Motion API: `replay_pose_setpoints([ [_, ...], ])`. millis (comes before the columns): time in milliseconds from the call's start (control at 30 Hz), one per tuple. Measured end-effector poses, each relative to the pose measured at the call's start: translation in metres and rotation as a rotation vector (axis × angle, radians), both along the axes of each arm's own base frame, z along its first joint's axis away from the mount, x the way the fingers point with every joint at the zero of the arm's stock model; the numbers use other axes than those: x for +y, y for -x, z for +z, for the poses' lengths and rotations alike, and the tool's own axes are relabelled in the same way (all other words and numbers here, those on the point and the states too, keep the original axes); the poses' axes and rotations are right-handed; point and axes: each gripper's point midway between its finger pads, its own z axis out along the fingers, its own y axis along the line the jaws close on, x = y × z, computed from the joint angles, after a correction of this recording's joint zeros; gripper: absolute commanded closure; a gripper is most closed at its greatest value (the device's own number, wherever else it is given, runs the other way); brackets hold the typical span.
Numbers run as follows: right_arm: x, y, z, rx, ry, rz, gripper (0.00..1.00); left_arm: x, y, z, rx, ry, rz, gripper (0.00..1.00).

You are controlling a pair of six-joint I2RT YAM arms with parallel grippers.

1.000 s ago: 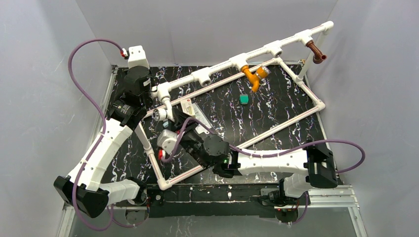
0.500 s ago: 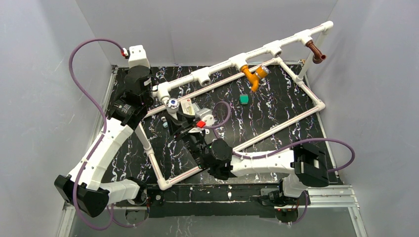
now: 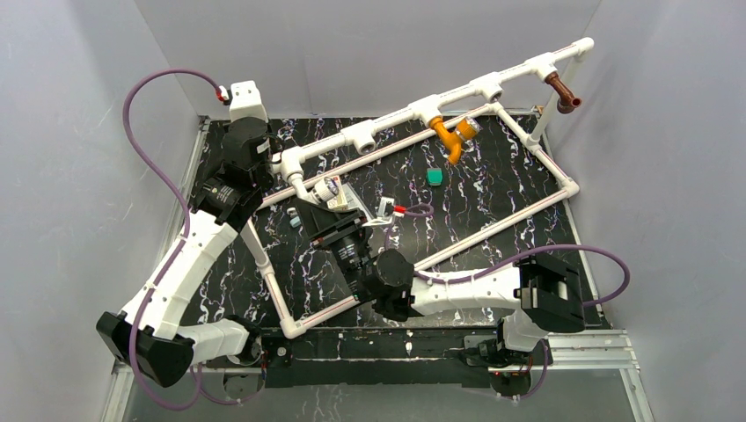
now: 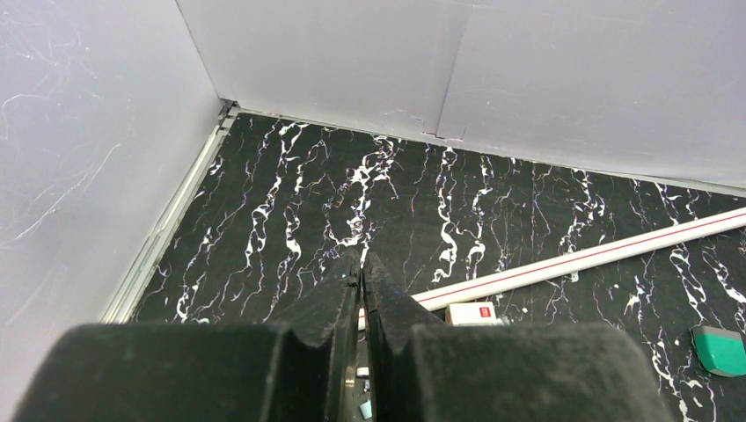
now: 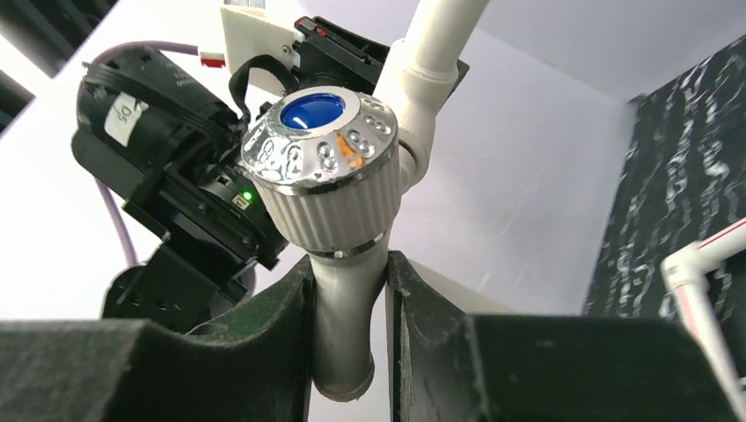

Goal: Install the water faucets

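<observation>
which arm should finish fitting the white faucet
Right. The right end effector is shut on the white faucet, held against the pipe's left end. The left end effector is shut, empty, off over the table.

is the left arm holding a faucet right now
No, the left wrist view shows the left jaws closed against each other with nothing between them, above the black marbled table.
</observation>
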Motion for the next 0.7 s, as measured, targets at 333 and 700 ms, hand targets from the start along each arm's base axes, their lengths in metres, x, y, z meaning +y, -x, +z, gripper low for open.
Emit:
replay_pose_setpoints([
  [333,-0.002,0.004,0.002,0.105,-0.132,0.086,0.92,-0.002,0.001,0.0,0.0,0.002,-0.005,0.95],
  [700,-0.001,0.019,0.003,0.105,-0.133,0.173,0.41,-0.002,0.002,0.0,-0.001,0.005,-0.005,0.95],
])
